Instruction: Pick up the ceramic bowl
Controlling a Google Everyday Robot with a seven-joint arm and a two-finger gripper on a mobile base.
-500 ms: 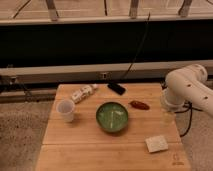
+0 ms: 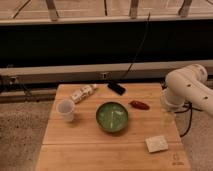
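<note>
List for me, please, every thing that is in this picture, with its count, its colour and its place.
table: one, light wood, middle of the picture
bowl: one, green, centre of the table
cup: one, white, left of the bowl
packet: one, white, behind the cup, near the far edge
flat gadget: one, black, far edge, behind the bowl
small oblong thing: one, red-brown, right of the bowl
square pad: one, whitish, near the front right corner
cable: one, black, rising from the far edge across the dark wall
arm: one, white, right of the table
gripper: one, pale, at the table's right edge, apart from the bowl, open, holding nothing
</note>
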